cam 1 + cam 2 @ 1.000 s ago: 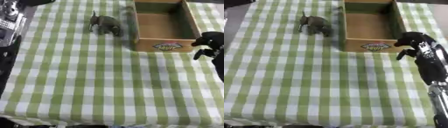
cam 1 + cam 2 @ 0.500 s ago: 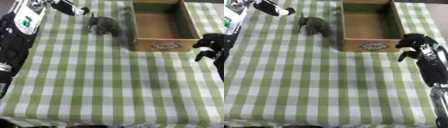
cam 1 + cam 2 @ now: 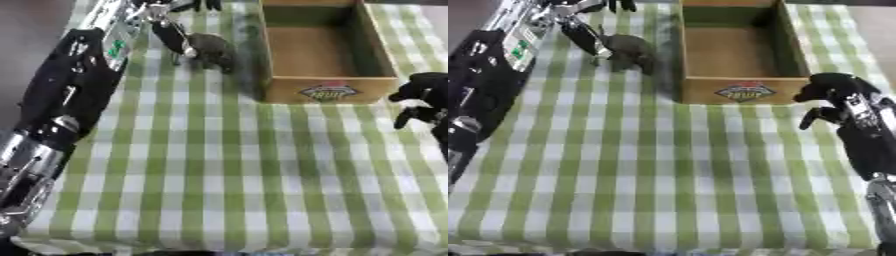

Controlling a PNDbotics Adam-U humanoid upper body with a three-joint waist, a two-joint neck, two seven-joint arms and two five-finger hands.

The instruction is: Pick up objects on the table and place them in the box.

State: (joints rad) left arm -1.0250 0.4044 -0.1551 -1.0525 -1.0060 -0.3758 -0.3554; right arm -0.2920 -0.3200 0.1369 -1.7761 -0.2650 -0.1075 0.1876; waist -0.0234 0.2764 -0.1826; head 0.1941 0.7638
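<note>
My left hand [image 3: 171,22]: fingers straight, one touching the toy elephant [image 3: 210,50].
My right hand [image 3: 833,97]: curled, empty, beside the box [image 3: 737,90].

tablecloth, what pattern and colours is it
The tablecloth is a green and white check, clearest in the left eye view.

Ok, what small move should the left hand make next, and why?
Probably close its fingers around the toy elephant. The left hand is already at the elephant's left and far side with fingers extended beside it, and the cardboard box sits empty just to the right.
</note>
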